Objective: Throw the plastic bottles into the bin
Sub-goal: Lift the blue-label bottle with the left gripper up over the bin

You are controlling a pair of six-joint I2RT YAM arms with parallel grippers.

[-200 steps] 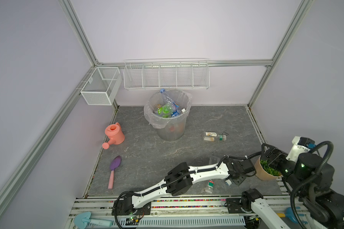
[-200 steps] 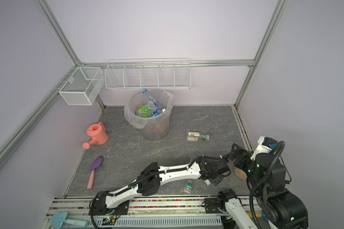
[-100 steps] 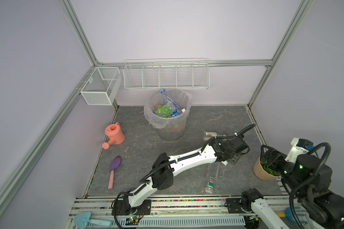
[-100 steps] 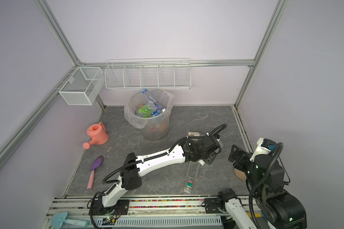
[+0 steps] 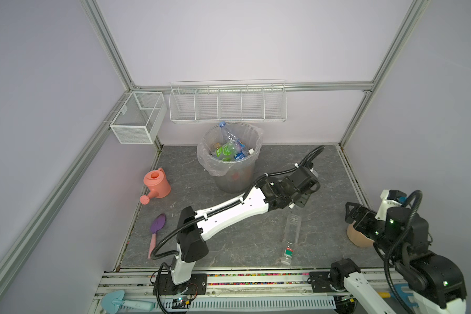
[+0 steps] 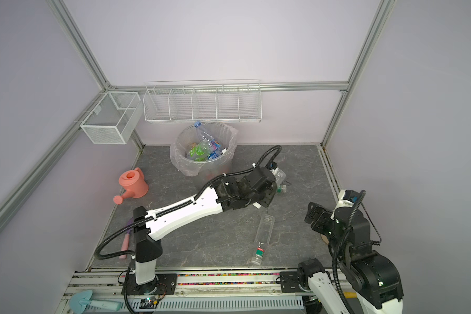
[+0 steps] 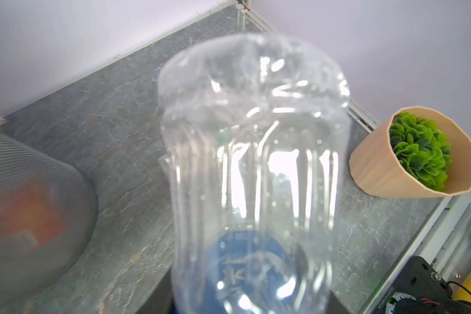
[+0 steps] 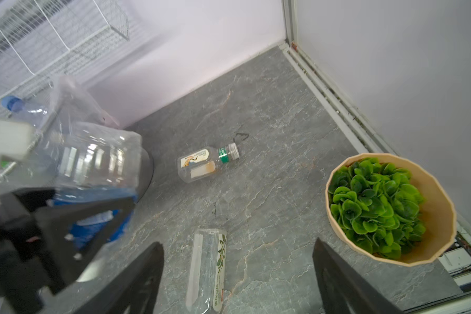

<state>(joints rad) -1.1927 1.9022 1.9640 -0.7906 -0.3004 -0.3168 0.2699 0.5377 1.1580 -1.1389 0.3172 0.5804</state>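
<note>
Bin (image 5: 235, 182) at back under baskets (image 5: 227, 107), bottles (image 5: 227, 149) in it, can (image 5: 157, 183) left, spade (image 5: 157, 228) before it, held bottle (image 7: 253, 163) right of bin, loose bottle (image 5: 291, 233) in front, pot (image 5: 355, 239) far right.

Left pincer (image 8: 93, 204) clenched, right pincer (image 8: 237, 244) wide apart.

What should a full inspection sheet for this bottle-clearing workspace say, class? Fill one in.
Surface: grey stone-look floor, no spills seen.
Job's things: bin holds several bottles; clear blue-label bottle gripped; slim bottle and small white-capped bottle lie on the floor.
Clutter: pink watering can, purple trowel, potted plant.
Grippers: left gripper jaws shut on the clear blue-label bottle; right gripper jaws open, empty.
Cables: black hose loops above the left arm.
Surroundings: long wire basket, small wire basket on the walls.
</note>
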